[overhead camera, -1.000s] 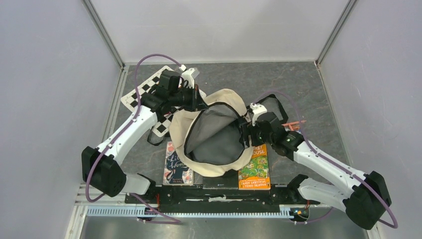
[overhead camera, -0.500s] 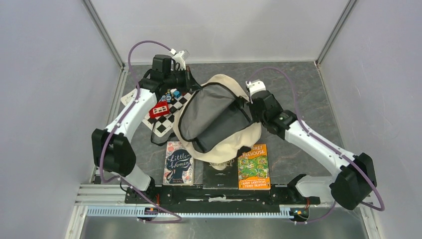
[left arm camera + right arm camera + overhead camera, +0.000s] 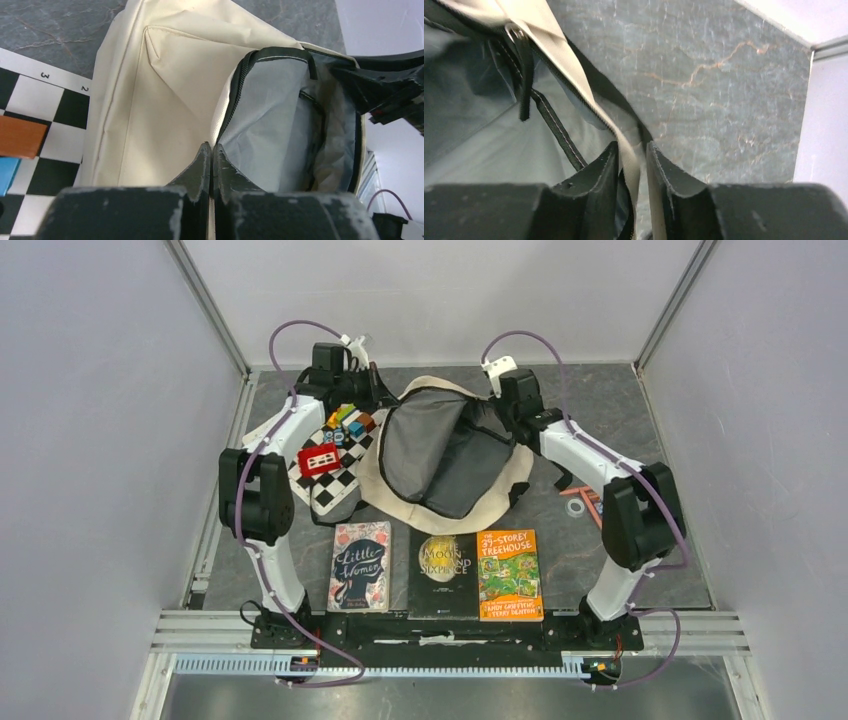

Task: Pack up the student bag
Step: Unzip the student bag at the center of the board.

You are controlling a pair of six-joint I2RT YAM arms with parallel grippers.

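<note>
The student bag [image 3: 448, 450], cream canvas with black trim, lies at the back middle of the table, its grey-lined mouth wide open and facing up. My left gripper [image 3: 385, 400] is shut on the left rim of the mouth. In the left wrist view its jaws [image 3: 211, 148] meet on the rim between the cream shell [image 3: 160, 85] and the grey lining. My right gripper [image 3: 502, 405] is slightly open around the right rim. In the right wrist view a fold of cream fabric [image 3: 554, 45] runs down between its narrowly parted jaws [image 3: 631, 147].
Three books lie in a row near the front: Little Women [image 3: 360, 565], a dark one [image 3: 445, 565] and an orange Treehouse one [image 3: 508, 573]. Left of the bag a checkerboard [image 3: 335, 490] carries a red block [image 3: 318, 460] and small coloured blocks [image 3: 350, 423]. Small pink items [image 3: 582, 502] lie right.
Both arms have swung toward the back wall, taking the bag with them. The dark middle book and the blocks on the checkerboard are now uncovered.
</note>
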